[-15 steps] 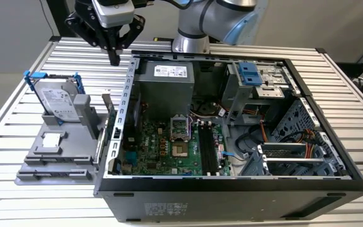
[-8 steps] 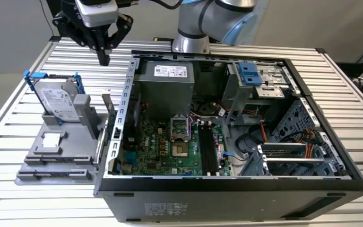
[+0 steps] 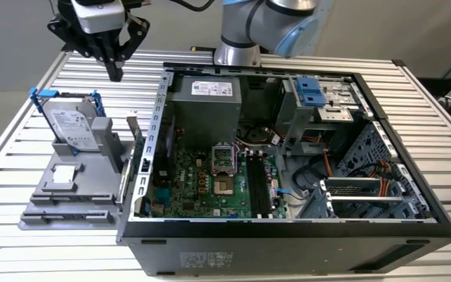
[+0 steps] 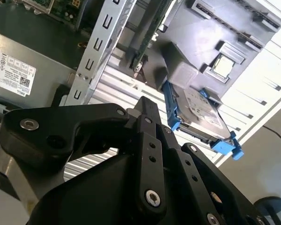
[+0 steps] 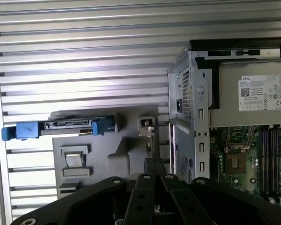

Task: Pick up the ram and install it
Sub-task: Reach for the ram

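The ram [image 3: 131, 154] stands on its edge in the grey holder [image 3: 69, 200], in the long clips at the front, away from the open computer case's left wall. In the first wrist view an expansion card is a thin dark stick [image 5: 148, 140] seen edge-on, just ahead of my fingers [image 5: 155, 165]. The second wrist view shows the card [image 4: 148, 33] as a thin board between the holder and the case wall. My gripper [image 3: 115, 71] hangs high above the table, behind the holder. It is shut, with nothing between its fingers. The motherboard's long black slots [image 3: 261, 188] lie inside the case.
A silver hard drive [image 3: 73, 123] with a blue-tipped bracket stands upright on the holder, and a small square chip [image 3: 65, 173] lies in front of it. The open case [image 3: 288, 235] takes up the slatted table's middle and the exterior view's right. The arm's base [image 3: 237, 56] stands behind it.
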